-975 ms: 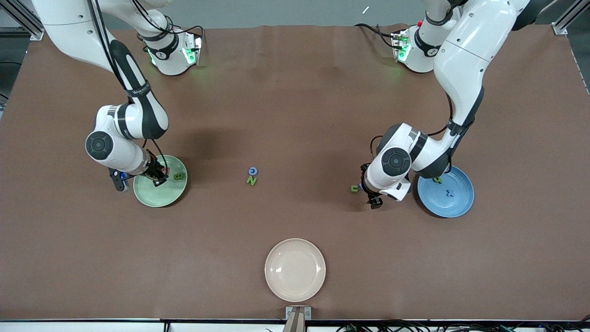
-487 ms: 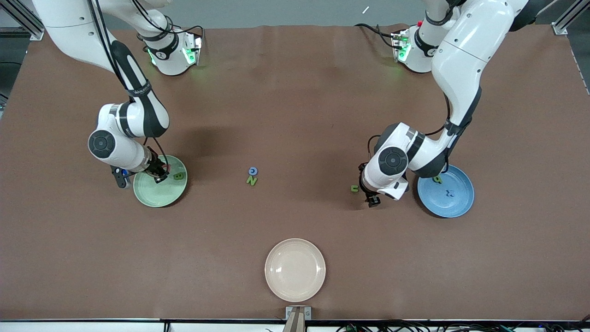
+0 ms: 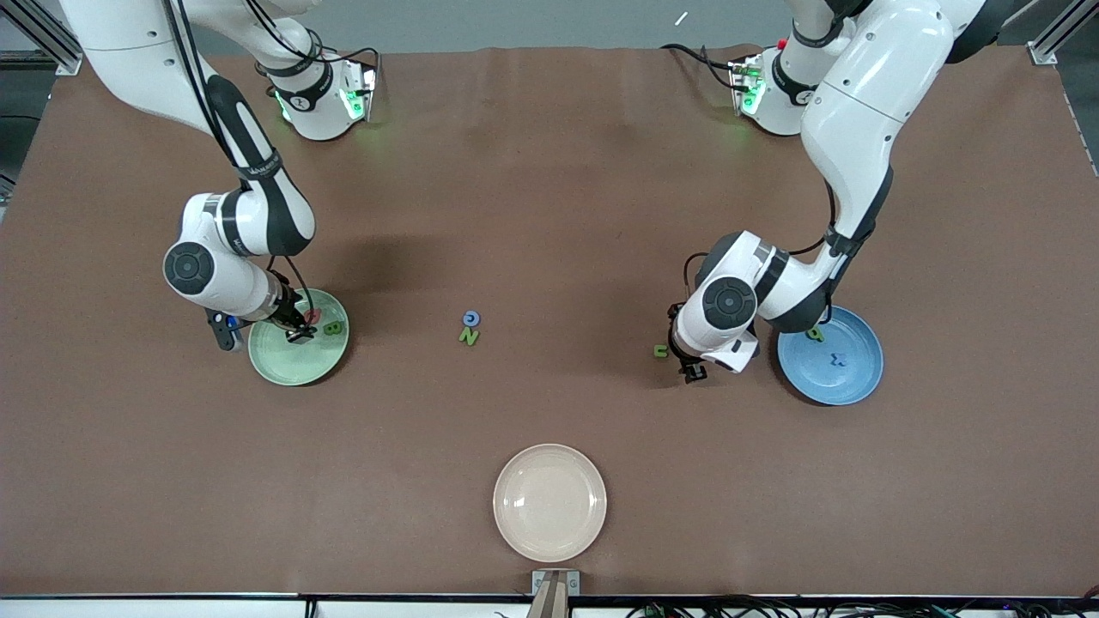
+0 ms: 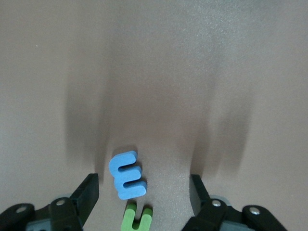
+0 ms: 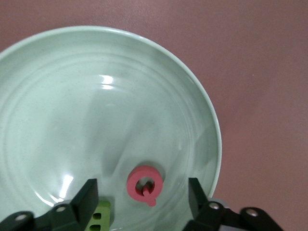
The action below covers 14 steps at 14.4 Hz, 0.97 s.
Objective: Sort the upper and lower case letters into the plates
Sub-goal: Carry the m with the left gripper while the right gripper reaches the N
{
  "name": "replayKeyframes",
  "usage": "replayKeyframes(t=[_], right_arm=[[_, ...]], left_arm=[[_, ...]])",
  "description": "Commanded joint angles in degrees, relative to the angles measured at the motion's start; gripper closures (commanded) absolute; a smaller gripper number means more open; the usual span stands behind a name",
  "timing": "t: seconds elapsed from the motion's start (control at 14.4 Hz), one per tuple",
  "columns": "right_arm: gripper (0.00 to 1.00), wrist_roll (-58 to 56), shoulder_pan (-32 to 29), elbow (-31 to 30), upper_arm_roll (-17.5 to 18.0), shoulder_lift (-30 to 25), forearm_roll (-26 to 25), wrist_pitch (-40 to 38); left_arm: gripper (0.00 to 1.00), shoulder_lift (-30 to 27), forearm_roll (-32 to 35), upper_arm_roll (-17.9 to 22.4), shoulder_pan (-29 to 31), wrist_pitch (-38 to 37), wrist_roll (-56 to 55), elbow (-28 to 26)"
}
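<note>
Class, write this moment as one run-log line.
right tool: open over green plate, pink Q in plate | left tool: open over blue m, green u

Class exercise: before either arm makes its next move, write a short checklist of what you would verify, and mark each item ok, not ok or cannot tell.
1. Pink Q released in the pale green plate, right hand open over it: ok.
2. Green B in the same plate: ok.
3. Left hand open over the blue m and green u: ok.
4. Only one letter between the fingers: not ok, two lie touching.
5. Blue G and green N sorted: not ok, on the table.
6. Blue plate free to receive: ok.
</note>
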Motion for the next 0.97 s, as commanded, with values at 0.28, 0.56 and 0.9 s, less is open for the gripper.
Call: replayKeyframes(t=[0.28, 0.56, 0.9], right_arm=[[0.00, 11.01, 3.33, 8.97, 1.82, -3.04, 0.36, -11.00], [0.00, 14.83, 9.57, 13.28, 1.82, -2.34, 3.17, -10.48], [0.00, -2.14, 15.91, 16.01, 1.73, -1.72, 2.91, -10.65]], left_arm=[[0.41, 0.09, 1.41, 0.44, -0.72, 0.59, -1.69, 0.08], [0.56, 0.53, 3.70, 0.44, -0.20, 1.55, -1.69, 0.08], [0.78, 0.36, 4.57, 0.44, -0.11, 1.82, -1.08, 0.25]])
